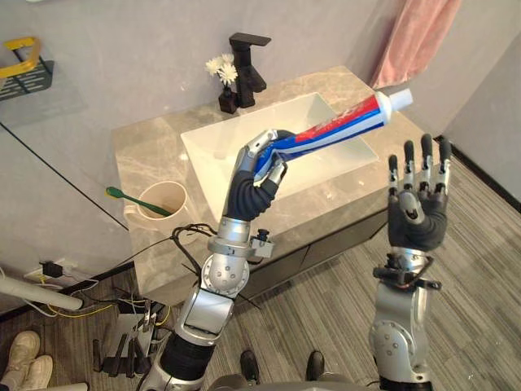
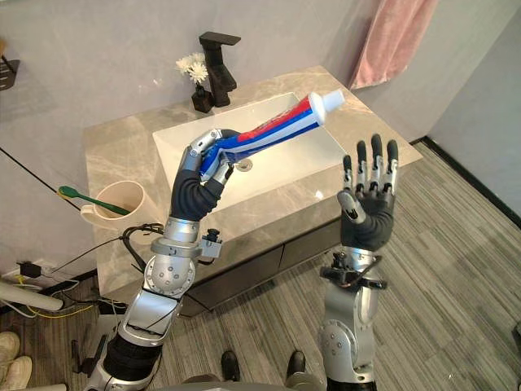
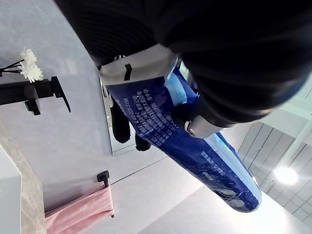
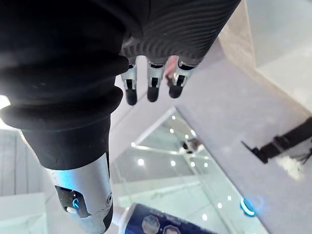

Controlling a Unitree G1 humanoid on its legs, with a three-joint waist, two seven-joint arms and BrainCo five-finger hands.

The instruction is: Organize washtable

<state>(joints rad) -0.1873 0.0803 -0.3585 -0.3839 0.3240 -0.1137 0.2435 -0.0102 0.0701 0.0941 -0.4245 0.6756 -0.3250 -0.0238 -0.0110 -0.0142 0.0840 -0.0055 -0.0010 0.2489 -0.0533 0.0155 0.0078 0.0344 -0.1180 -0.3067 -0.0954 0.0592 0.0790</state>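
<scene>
My left hand (image 1: 259, 165) is raised above the white sink (image 1: 213, 138) and is shut on the lower end of a big red, white and blue toothpaste tube (image 1: 342, 123). The tube slants up to the right, its white cap (image 1: 401, 99) toward my right hand. In the left wrist view the tube's blue side (image 3: 195, 151) runs past my curled fingers (image 3: 202, 126). My right hand (image 1: 417, 208) is held upright off the counter's front right corner, palm facing me, fingers straight and spread, holding nothing. A beige cup (image 1: 163, 208) with a green toothbrush (image 1: 134, 200) stands on the counter's left.
The marble counter (image 1: 142, 155) carries a black faucet (image 1: 248, 65) and a small black vase of white flowers (image 1: 225, 81) at the back. A pink towel (image 1: 415, 41) hangs on the back wall, right of the sink. A wire shelf (image 1: 24, 69) is on the back wall, at the left. A person's shoes (image 1: 24, 358) show at lower left.
</scene>
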